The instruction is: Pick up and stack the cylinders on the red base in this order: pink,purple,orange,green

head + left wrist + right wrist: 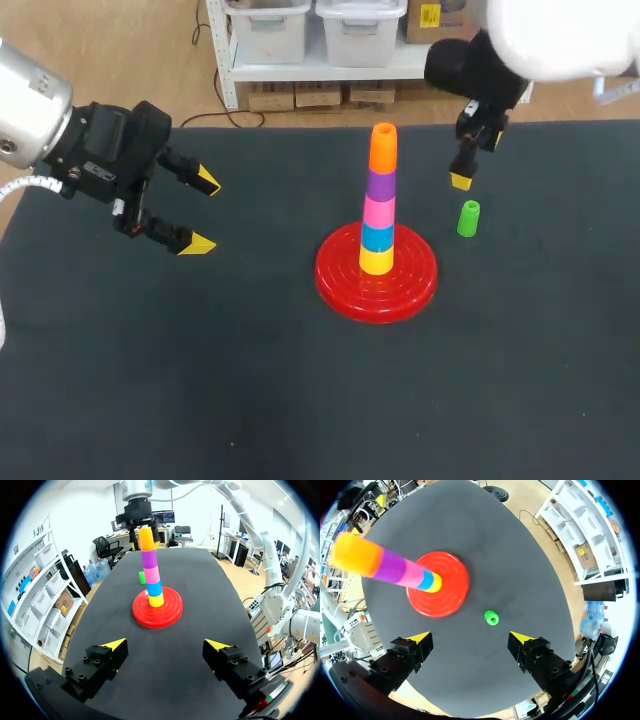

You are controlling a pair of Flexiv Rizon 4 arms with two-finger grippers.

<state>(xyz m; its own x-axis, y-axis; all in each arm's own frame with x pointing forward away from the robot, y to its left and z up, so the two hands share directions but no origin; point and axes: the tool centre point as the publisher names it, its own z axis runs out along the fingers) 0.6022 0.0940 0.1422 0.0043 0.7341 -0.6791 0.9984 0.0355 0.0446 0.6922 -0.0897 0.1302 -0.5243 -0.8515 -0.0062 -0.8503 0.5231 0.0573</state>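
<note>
My left gripper (203, 212) hangs wide open, well left of the red base (340, 285), whose stack ends in the orange cylinder (383, 148). The green cylinder (468, 218) stands upright just right of the base. My right gripper (470, 639), jaws wide above it, should centre, descend straight and pinch its 2 sides.

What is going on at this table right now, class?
The stack on the red base is topped by the orange cylinder. The green cylinder stands loose on the table beside it, with the right hand open above it. The left hand hangs open and empty.
</note>
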